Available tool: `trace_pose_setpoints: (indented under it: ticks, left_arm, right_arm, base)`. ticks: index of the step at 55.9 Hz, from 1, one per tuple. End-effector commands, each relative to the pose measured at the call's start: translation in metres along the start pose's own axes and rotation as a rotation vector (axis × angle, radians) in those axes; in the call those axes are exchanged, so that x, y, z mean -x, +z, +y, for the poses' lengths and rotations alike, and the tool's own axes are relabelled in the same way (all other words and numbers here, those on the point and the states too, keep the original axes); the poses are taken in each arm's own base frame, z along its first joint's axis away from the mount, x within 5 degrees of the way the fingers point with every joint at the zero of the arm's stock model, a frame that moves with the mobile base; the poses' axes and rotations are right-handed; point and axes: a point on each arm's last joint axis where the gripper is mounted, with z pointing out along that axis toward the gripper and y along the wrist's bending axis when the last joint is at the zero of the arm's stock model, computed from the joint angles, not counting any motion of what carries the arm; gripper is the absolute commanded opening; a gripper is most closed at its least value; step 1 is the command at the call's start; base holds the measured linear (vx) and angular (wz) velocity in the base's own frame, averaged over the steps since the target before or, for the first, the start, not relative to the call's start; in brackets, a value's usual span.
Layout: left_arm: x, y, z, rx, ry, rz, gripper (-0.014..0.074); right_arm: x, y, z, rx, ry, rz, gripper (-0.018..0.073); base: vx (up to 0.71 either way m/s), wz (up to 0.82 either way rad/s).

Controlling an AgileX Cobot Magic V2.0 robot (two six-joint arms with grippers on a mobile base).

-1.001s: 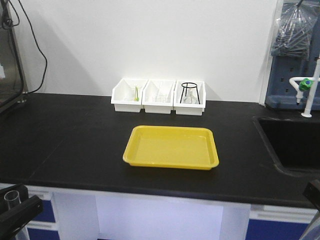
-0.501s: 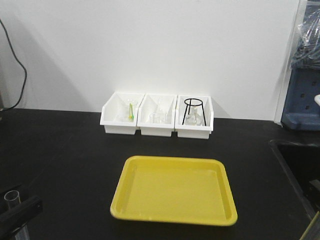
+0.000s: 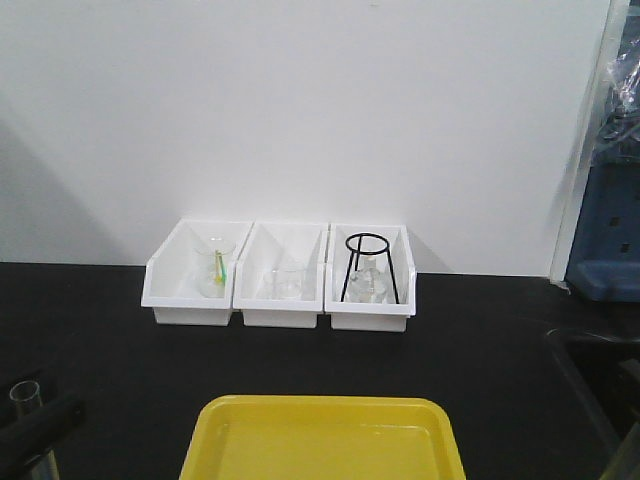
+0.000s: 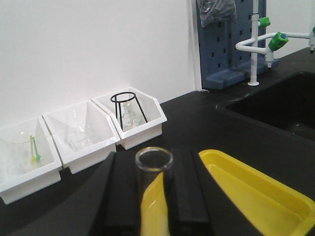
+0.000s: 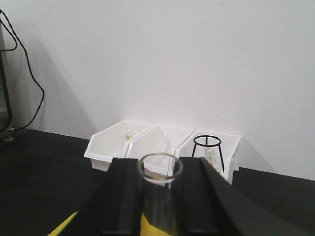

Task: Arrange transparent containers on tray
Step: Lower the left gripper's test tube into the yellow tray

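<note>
Left wrist view: left gripper point(image 4: 153, 169) clamped on a test tube point(image 4: 154, 182), long axis upright, open rim up
Right gripper point(image 5: 158, 172) likewise closed on a second test tube point(image 5: 159, 196), vertical, mouth up between the black fingers. Both tubes sit in the grippers, outside the yellow tray point(image 3: 320, 407); tray lies flat on the black bench point(image 3: 100, 320), in front of three white bins point(image 3: 280, 300) by the wall

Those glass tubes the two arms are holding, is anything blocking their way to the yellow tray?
Nothing visible does. The left gripper holds one test tube, the right gripper another, both close to the yellow tray. The white bins stand behind the tray, out of the path.
</note>
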Motion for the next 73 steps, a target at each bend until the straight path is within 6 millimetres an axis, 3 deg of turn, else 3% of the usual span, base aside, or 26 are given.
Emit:
trace_pose_setpoints:
  ticks: [1, 62, 66, 73]
  left_arm:
    - [0.0113, -0.0014, -0.0015, -0.012, -0.032, -0.046, -0.0003]
    - [0.0116, -0.0014, -0.0023, -0.021, -0.042, -0.049, -0.0003]
    - [0.0119, -0.0015, -0.0023, -0.023, -0.093, -0.051, -0.0003]
    - [0.006, 0.0053, 0.0054, 0.038, -0.327, -0.012, -0.0001]
  right_arm:
    - [0.0146, -0.0004, 0.004, 0.041, -0.007, -0.073, -0.0011]
    - [0.0146, -0.0004, 0.004, 0.041, -0.007, -0.073, -0.0011]
    - [0.0146, -0.0004, 0.004, 0.041, -0.007, -0.073, -0.0011]
    - [0.0151, -0.0004, 0.0044, 0.046, -0.003, -0.079, -0.0011]
  base:
    - [0.25, -0.14]
    - [0.07, -0.05]
    - [0.0, 0.0]
    - [0.0, 0.0]
